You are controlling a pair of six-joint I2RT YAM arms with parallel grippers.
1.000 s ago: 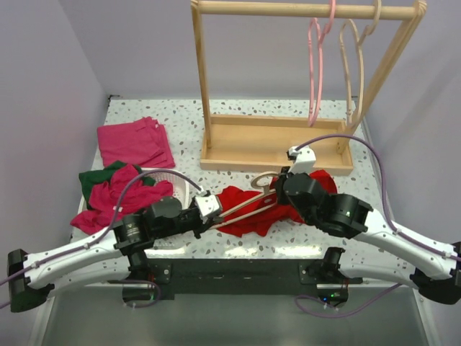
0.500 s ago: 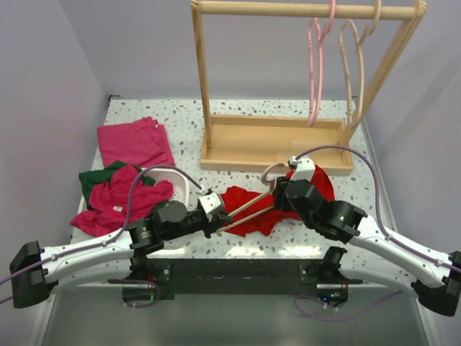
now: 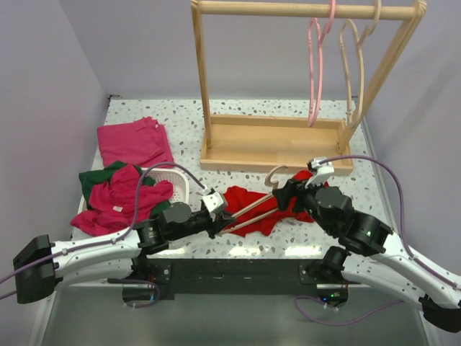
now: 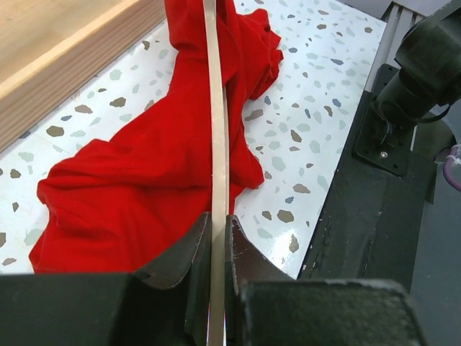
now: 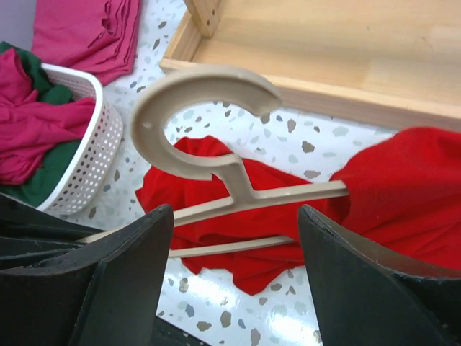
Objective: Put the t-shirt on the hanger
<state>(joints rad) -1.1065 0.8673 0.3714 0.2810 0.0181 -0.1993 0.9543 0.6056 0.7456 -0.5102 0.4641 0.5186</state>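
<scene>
The pale wooden hanger [image 3: 256, 209] lies slanted over the red t-shirt [image 3: 248, 215] near the table's front edge. My left gripper [image 3: 225, 220] is shut on the hanger's left end; in the left wrist view the thin bar [image 4: 216, 144] runs straight out from between the jaws of the left gripper [image 4: 218, 220] across the t-shirt [image 4: 137, 187]. My right gripper [image 3: 286, 193] is open just above the hanger's middle. In the right wrist view the right gripper [image 5: 236, 210] holds nothing, the hook [image 5: 191, 94] curls ahead, and the hanger's right arm [image 5: 302, 194] disappears into the t-shirt [image 5: 403, 187].
A wooden rack stands behind, its base tray [image 3: 274, 140] close to the hook. A pink hanger [image 3: 315, 72] and a pale one [image 3: 353, 72] hang from its rail. At the left are a white basket [image 3: 175, 186] of magenta and green clothes and a folded magenta garment [image 3: 133, 142].
My right gripper has opened and drawn back to the right. The left arm has pushed the hanger a little to the right, and the hook has moved towards the rack.
</scene>
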